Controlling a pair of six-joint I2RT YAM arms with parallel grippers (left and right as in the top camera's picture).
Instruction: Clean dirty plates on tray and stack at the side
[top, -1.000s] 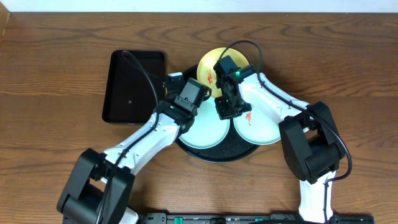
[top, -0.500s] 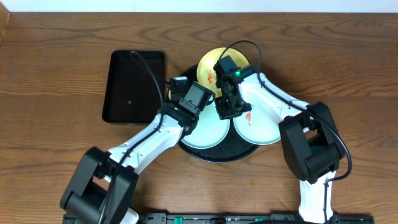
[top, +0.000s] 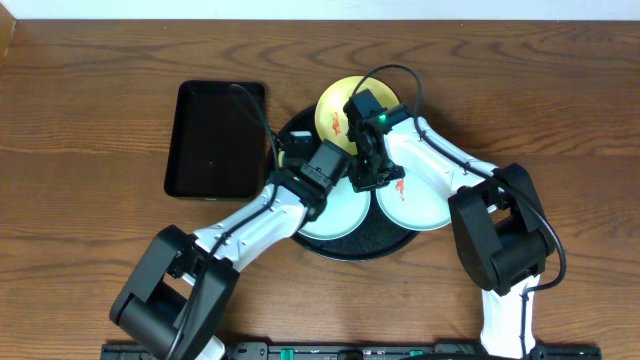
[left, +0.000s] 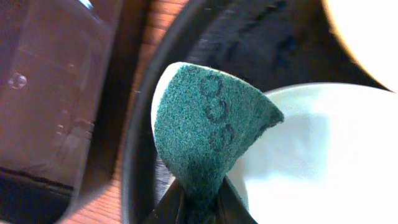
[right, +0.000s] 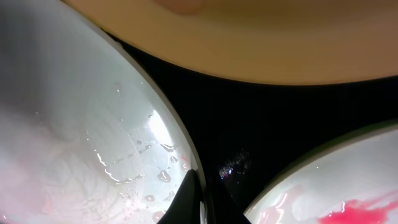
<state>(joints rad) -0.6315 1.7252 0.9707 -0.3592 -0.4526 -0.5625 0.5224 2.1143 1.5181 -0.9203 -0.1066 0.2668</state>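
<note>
Overhead, the tray (top: 355, 248) holds a yellow plate (top: 335, 108) at its far side and two mint plates (top: 335, 218) at its near side. Left hand (left: 199, 200) grasps a green pad (left: 208, 124) over the tray's left; right hand (right: 194, 190) pinches the left mint plate's rim over the tray's middle.

Both arms reach inward, wrists close together; left gripper (left: 198, 202) pinches a green scouring pad (left: 208, 124), right gripper (right: 194, 190) closed.
</note>
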